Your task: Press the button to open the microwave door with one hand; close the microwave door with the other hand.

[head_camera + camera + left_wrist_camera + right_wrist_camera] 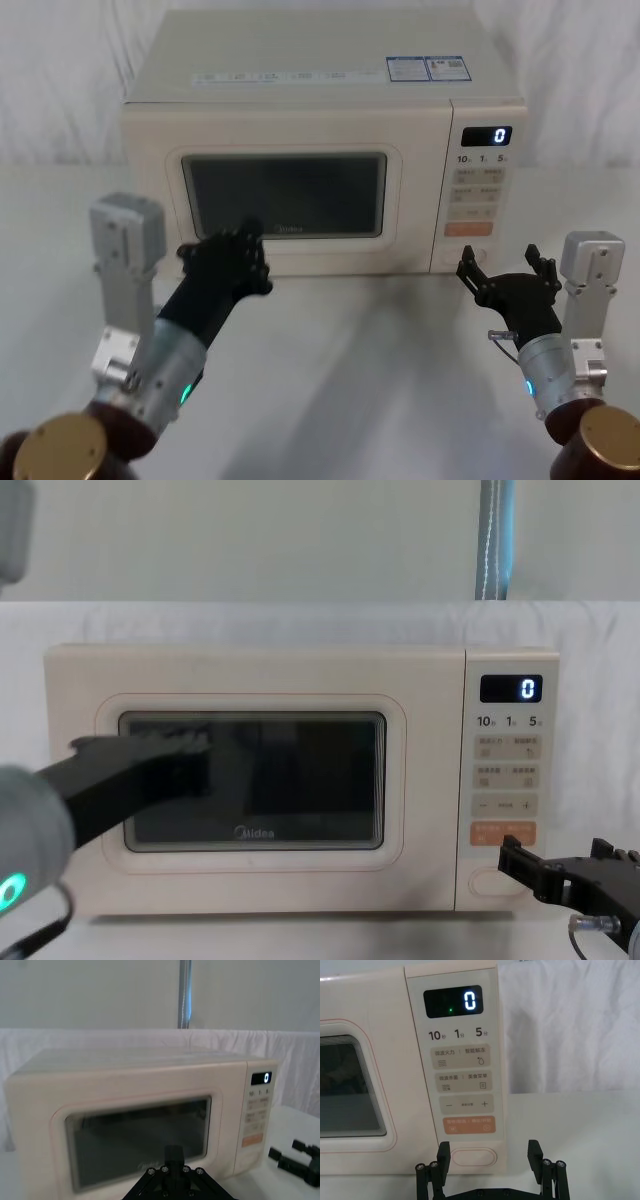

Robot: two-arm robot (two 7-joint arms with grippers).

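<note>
One cream microwave (300, 150) stood on the white bench (350, 350), straight ahead of both claws, with a white cloth (60, 90) hung behind it. Its door (250, 780) sat flush. The left claw (238, 252) reached up to the window's lower edge; whether its prongs were parted I cannot tell. The right claw (490, 1152) hung spread wide and empty just before the button (474, 1156), apart from it, nothing standing between.

The microwave (300, 780) display (453, 1001) reads "0"; below it the control panel (455, 1075) shows "10", "1", "5" and "−", "+" keys. "Midea" marks the microwave door (250, 832) at 6 o'clock.
</note>
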